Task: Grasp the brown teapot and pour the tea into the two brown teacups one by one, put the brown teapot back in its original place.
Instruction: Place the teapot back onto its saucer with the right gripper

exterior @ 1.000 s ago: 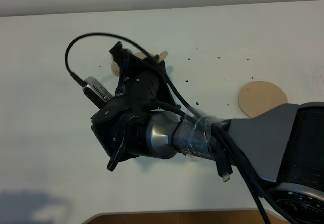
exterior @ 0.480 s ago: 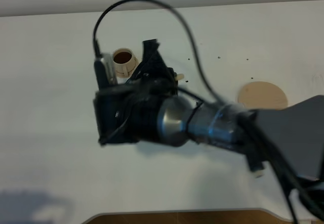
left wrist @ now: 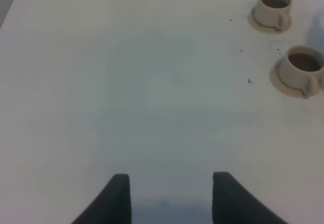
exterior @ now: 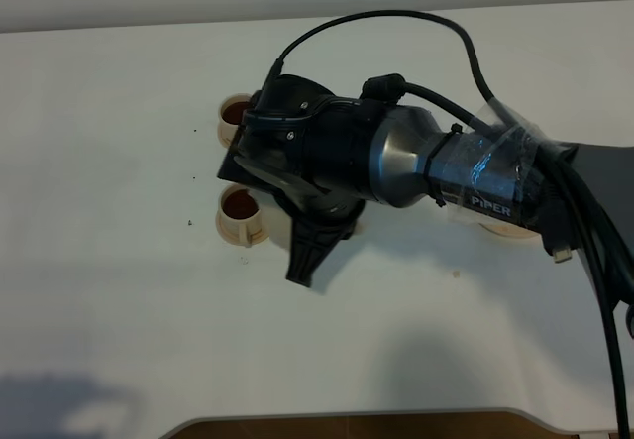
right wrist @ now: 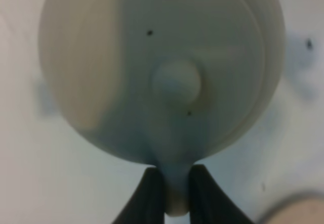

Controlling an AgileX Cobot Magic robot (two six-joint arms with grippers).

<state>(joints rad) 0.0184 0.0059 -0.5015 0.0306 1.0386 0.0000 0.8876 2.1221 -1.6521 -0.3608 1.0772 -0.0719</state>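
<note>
In the right wrist view the brown teapot [right wrist: 126,57] fills the frame from above, its lid knob at the centre. My right gripper [right wrist: 176,191] is shut on the teapot's straight stick handle. In the exterior high view my right arm [exterior: 396,162] reaches across the table and hides the teapot and most of the original place. The two brown teacups stand just left of the arm, the far teacup [exterior: 234,114] and the near teacup [exterior: 241,214], both dark inside. The left wrist view also shows the far teacup [left wrist: 273,10] and the near teacup [left wrist: 302,71], well ahead of my open, empty left gripper [left wrist: 172,198].
Small dark specks [exterior: 189,224] lie scattered on the white table [exterior: 119,290]. A black cable [exterior: 396,18] loops above the right arm. A wooden edge [exterior: 347,425] shows at the table's front. A blurred beige patch [right wrist: 298,209] sits in a corner of the right wrist view.
The right arm has swung right and turned its wrist, carrying the teapot away from over the cups. Both cups now show. The forearm now covers the tan disc.
</note>
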